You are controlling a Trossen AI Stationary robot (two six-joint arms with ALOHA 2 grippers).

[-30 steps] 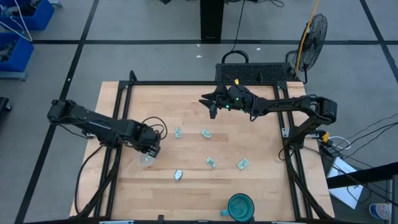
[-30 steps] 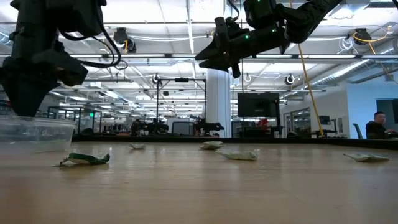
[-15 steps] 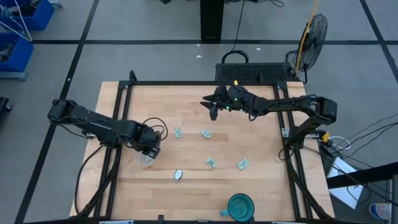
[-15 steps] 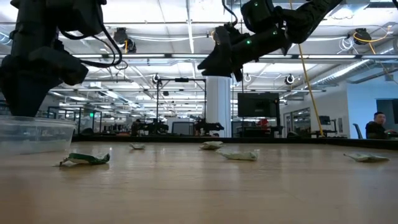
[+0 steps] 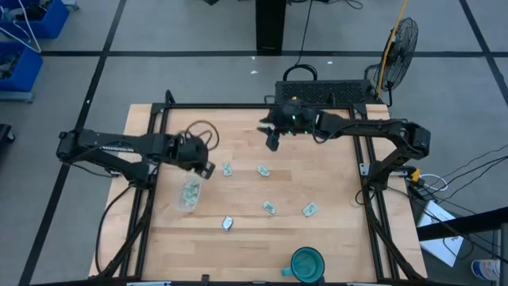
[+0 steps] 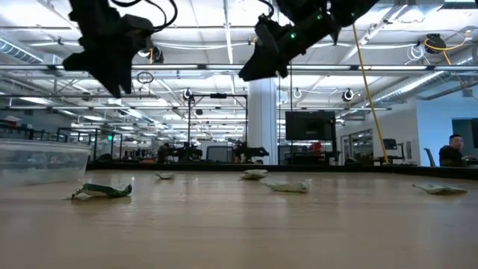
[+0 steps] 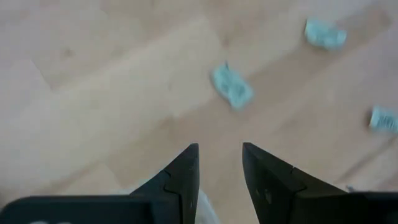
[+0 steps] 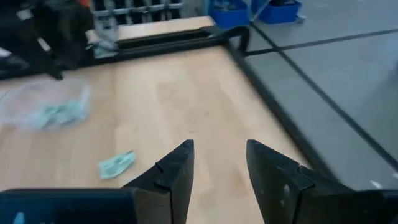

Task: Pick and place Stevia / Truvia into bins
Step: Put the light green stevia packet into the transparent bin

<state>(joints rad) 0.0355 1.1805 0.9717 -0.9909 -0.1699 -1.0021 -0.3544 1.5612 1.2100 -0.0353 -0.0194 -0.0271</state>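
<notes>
The clear tub (image 5: 189, 193) stands on the table's left half with several pale green sachets inside; it also shows in the low view (image 6: 41, 161) and the right wrist view (image 8: 46, 106). Several more sachets lie flat on the wood, among them one (image 5: 227, 169) just right of my left gripper, one (image 5: 263, 170) mid-table and one (image 5: 228, 223) nearer the front. My left gripper (image 5: 205, 168) is open and empty, raised above the table (image 6: 112, 75) just beyond the tub's far right corner. My right gripper (image 5: 272, 139) is open and empty, high (image 6: 250, 71) over the table's far middle.
A teal cup (image 5: 308, 262) stands at the table's near edge, right of centre. Two more sachets (image 5: 270, 207) (image 5: 309, 210) lie right of centre. A black frame rail (image 5: 238, 106) runs along the table's far edge.
My left gripper has risen out from over the tub and gone toward the far edge and a little right; the tub with its sachets now shows uncovered. My right gripper has stayed high over the far middle.
</notes>
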